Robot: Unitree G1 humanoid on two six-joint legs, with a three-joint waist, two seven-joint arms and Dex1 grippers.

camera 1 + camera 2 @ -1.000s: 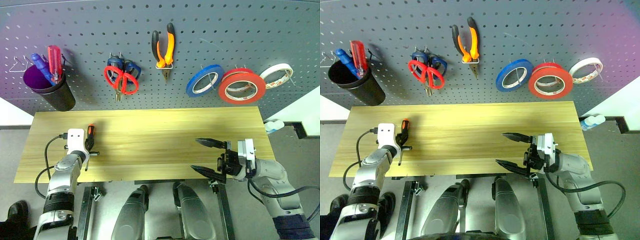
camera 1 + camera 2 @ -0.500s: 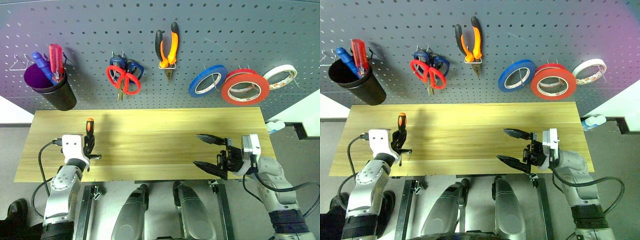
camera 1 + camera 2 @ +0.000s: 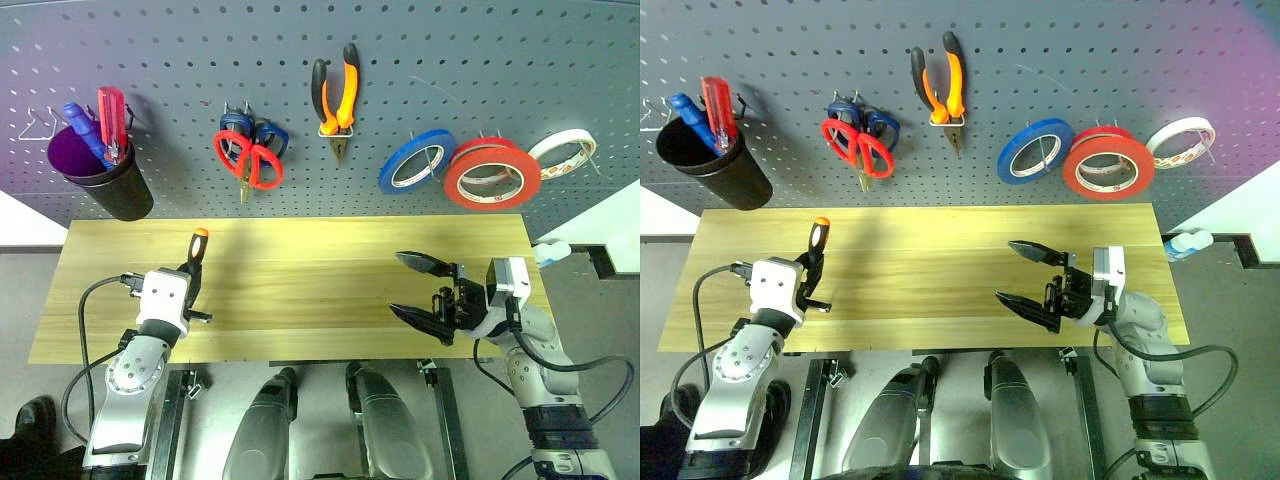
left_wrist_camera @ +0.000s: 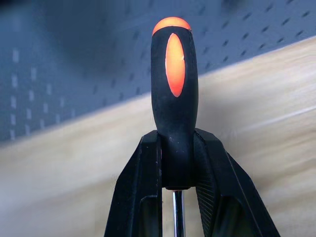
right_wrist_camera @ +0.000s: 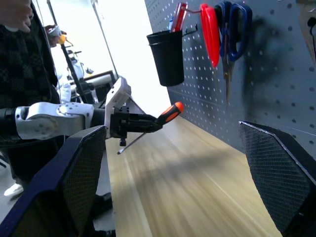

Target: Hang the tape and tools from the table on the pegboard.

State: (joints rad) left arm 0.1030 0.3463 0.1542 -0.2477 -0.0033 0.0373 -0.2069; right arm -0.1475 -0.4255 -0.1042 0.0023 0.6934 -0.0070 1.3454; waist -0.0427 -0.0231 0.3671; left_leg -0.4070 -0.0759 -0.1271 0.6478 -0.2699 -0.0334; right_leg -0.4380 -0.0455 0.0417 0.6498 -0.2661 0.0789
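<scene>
Up front, glossy orange-and-black screwdriver [image 3: 195, 255] pinched by ridged left gripper [image 3: 187, 285], wood-grain table [image 3: 300, 280]

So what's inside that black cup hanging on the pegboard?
The black cup on the pegboard holds a red-handled screwdriver and a blue-handled one, handles up. Their shafts and tips are hidden by the cup's wall.

The orange-handled screwdriver [image 4: 174, 94] has its metal shaft cut off by the picture's edge in the left wrist view, between the left hand [image 4: 177, 163] fingers. The blue-handled scissors [image 3: 262, 134] sit partly hidden behind the red-handled scissors [image 3: 250, 160]
</scene>
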